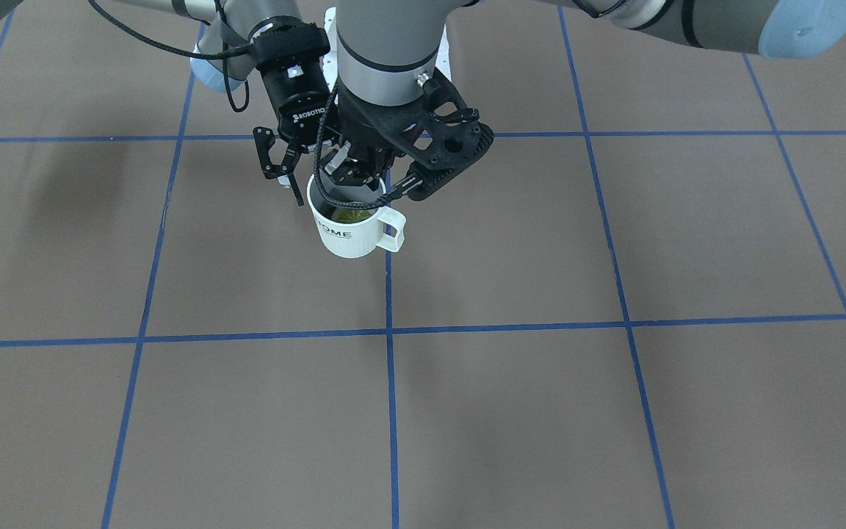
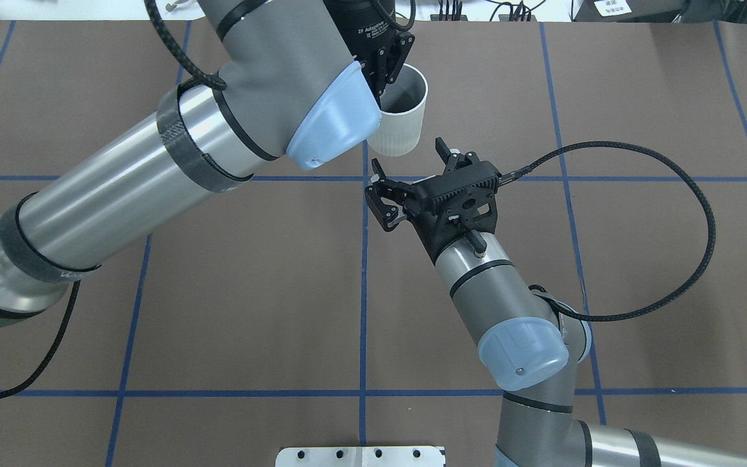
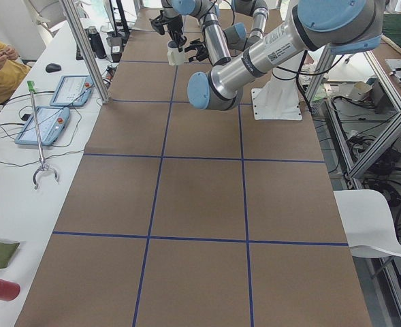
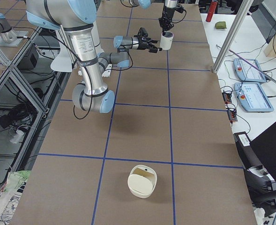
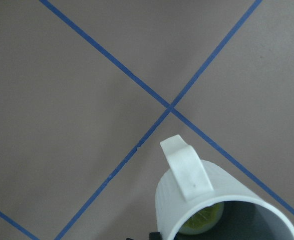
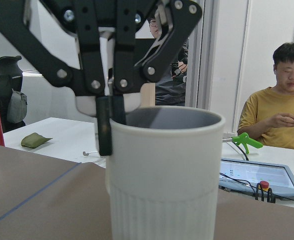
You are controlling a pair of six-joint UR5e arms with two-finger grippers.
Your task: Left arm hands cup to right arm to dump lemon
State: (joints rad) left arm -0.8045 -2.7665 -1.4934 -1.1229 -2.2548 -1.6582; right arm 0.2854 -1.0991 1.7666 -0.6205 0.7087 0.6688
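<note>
**Front-facing:** The left gripper [image 1: 353, 175] comes straight down and is clamped on the back rim of the cup [image 1: 349, 234]. It is a rim-only pinch, so your main risk is a bump from the other arm swinging or tipping the cup and spilling the lemon [image 1: 349, 214] early. The lemon lies at the bottom of the cup. The right gripper [image 1: 285, 182] is spread wide and empty. It sits just beside the cup wall, on the side away from the handle [image 1: 393, 229], and no contact shows.

**Overhead:** The cup [image 2: 406, 126] hangs roughly upright and seems to be off the table [image 2: 639, 292]. The right gripper points at its lower wall, near but apart. The lemon is hidden here.

**Exterior left:** The cup [image 3: 175, 53] is at the far end and too small to judge the jaws.

**Exterior right:** The cup [image 4: 166, 41] sits between both grippers. A white container [image 4: 142, 181] is well apart at the near end.

**Left wrist:** The handle sticks up in front and the lemon [image 5: 204, 221] sits low inside the cup [image 5: 226, 200].

**Right wrist:** The cup [image 6: 164, 170] is dead ahead and centred. The left gripper's fingers [image 6: 104, 125] bite the rim at its left edge. If you close high you would likely hit them, so aim low. If the left lets go before the right has the wall, the cup probably drops.
</note>
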